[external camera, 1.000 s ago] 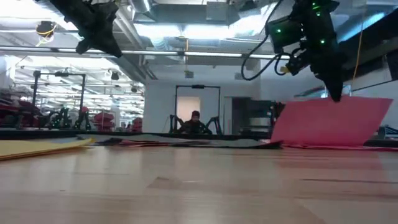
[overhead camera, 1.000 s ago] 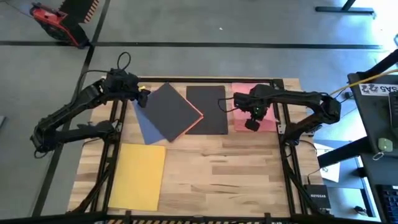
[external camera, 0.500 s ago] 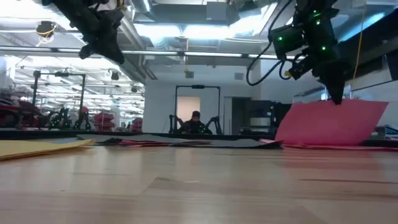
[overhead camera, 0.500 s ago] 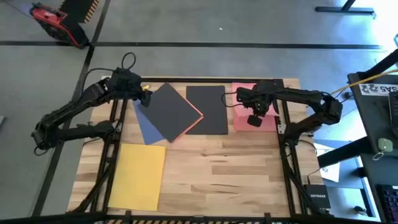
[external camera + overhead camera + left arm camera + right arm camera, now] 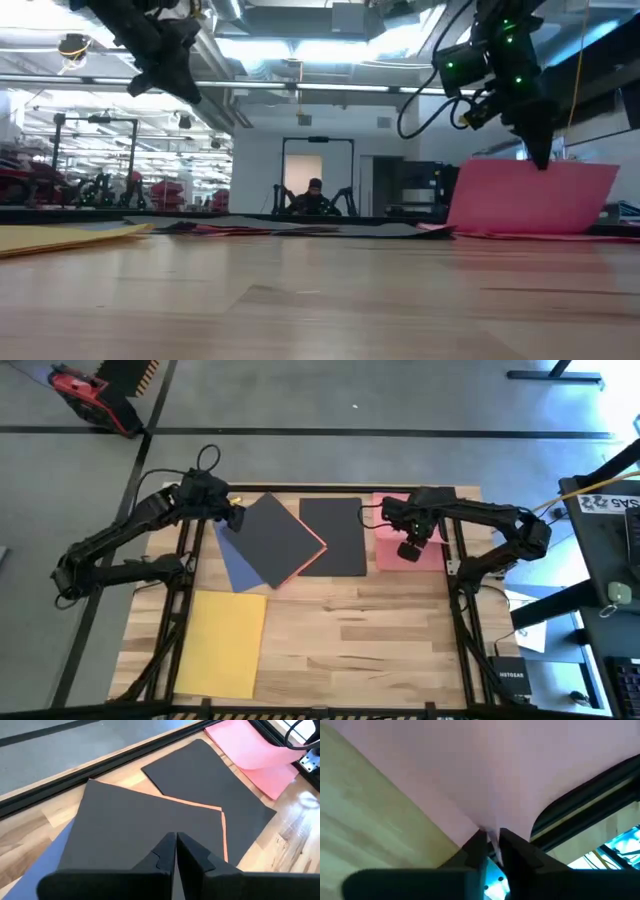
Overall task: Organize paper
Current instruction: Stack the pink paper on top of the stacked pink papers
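1. The right gripper (image 5: 409,548) pinches the near edge of the pink sheet (image 5: 395,510) at the desk's (image 5: 350,620) far right corner, lifting it.
2. The black sheets (image 5: 335,535) lie leftward, so the pink must travel that way.
3. The left gripper (image 5: 176,851) hangs closed and empty over the far-left pile.

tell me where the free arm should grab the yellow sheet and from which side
Judging by its pose, the yellow sheet lies flat on the table, with its outer long edge beside the table's left edge. The left gripper, shut and empty, would likely do best coming from that left side and pinching that edge or the near-left corner, since a flat sheet gives no grip from above.
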